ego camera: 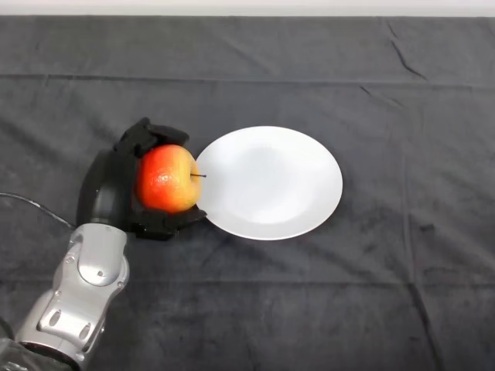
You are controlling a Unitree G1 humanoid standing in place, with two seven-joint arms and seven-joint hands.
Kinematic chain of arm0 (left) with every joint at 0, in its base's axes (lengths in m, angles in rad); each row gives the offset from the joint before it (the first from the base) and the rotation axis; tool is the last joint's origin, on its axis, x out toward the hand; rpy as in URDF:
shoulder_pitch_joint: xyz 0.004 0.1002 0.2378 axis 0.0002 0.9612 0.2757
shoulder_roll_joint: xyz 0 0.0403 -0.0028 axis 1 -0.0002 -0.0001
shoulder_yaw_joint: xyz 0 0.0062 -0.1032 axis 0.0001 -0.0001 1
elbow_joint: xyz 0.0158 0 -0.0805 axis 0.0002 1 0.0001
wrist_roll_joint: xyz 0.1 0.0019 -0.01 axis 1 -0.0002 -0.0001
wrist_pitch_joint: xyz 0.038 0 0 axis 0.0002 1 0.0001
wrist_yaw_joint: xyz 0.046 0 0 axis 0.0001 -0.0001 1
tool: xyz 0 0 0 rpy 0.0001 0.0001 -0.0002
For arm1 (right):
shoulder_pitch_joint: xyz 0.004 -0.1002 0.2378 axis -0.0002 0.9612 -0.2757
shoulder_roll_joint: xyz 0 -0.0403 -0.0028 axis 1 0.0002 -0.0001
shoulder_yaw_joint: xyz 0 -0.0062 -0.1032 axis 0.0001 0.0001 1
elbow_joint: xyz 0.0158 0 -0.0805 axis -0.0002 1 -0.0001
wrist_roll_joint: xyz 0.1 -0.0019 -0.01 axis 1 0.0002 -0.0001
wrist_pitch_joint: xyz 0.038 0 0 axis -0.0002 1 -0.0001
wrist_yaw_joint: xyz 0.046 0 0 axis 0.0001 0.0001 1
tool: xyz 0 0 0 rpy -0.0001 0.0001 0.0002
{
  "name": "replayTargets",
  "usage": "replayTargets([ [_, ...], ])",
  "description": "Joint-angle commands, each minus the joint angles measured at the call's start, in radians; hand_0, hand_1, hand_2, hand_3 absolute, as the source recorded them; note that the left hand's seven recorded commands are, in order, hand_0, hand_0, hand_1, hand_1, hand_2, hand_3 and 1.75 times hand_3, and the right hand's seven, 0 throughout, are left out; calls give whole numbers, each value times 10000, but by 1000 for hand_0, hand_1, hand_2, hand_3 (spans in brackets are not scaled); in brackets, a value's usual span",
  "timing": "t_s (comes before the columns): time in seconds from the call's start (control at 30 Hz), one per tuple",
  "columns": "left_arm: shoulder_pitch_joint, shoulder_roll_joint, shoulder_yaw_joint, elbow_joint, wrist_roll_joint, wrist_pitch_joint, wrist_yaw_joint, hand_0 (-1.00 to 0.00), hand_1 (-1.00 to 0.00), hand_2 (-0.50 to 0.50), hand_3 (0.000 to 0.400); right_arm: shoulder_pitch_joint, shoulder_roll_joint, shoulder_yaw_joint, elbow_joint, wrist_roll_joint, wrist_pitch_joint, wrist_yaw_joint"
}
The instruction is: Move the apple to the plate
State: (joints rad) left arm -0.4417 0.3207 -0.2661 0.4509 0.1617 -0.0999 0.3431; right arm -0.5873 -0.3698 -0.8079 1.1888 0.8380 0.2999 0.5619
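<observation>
A round red-and-yellow apple (pixel 167 178) sits gripped in the robot's black left hand (pixel 116 182), whose fingers and thumb curl round its far and near sides. Its stem points right, at the left rim of a round white plate (pixel 267 183). The plate rests just right of the apple on the dark-clothed table (pixel 309 309), so the move is judged rightward.

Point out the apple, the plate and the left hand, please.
apple (pixel 165 179): head view, middle of its red skin.
plate (pixel 271 182): head view, bare white centre.
left hand (pixel 116 185): head view, black palm behind the apple.
</observation>
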Motion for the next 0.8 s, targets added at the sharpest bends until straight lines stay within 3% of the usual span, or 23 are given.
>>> replayTargets([
  [0.03, -975, -259, -231, 451, 190, -151, 227, -1000, -1000, 0, 400, 69, -133, -46, -136, -27, 15, -96],
  [0.33, -2078, -1047, -994, 2135, -89, -568, 733, -1000, -1000, 0, 400, 60, -144, -48, -111, -23, 15, -86],
  [0.8, -3462, -1833, -2660, 4309, -1140, -1179, 1022, -1000, -1000, 0, 400, 34, -173, -61, -34, -12, 11, -51],
])
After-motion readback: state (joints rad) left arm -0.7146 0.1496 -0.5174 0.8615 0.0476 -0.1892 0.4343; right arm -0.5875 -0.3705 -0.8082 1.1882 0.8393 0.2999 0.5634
